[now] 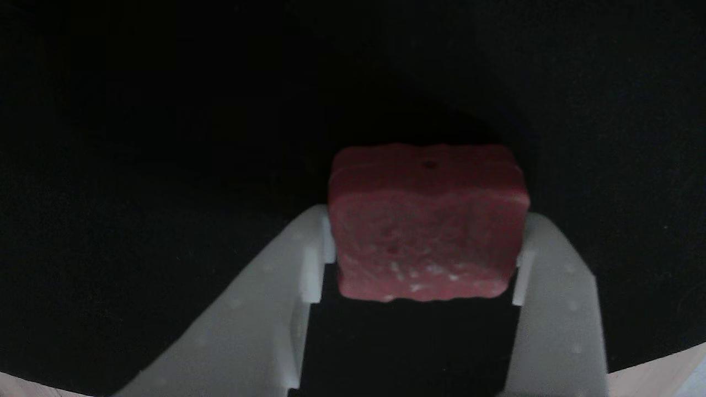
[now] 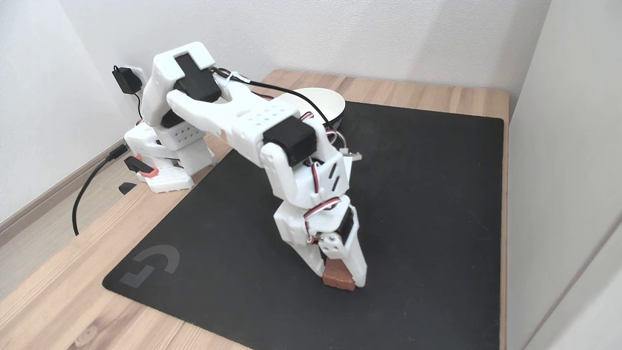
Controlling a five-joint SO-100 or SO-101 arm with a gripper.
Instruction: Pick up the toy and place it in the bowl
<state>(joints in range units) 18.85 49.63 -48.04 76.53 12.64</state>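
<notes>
1. The wooden worktop (image 2: 58, 291) is carrying a black mat (image 2: 427, 204), which is covering most of its surface; a grey logo (image 2: 151, 265) is showing near the mat's front left corner in the fixed view.
2. The white arm (image 2: 243, 121) is reaching from its base (image 2: 165, 160) at the back left of the worktop, bending over the mat and pointing its wrist straight down.
3. A white bowl (image 2: 324, 103) is sitting at the mat's far edge, partly hidden behind the arm and well apart from the pincer.
4. The pincer (image 2: 341, 278) is standing low over the front middle of the mat, its two white fingers (image 1: 557, 309) pressing on opposite sides of the toy, so it is grasping the toy.
5. The toy (image 1: 427, 220), a dull-red bumpy block, is sitting between the fingers with a tiny round hole showing in its upper face in the other view; in the fixed view the toy (image 2: 337, 280) is lying at mat level, though whether it is touching the mat cannot be told.
6. A black plug (image 2: 125, 80) is hanging in a wall socket behind the base.
</notes>
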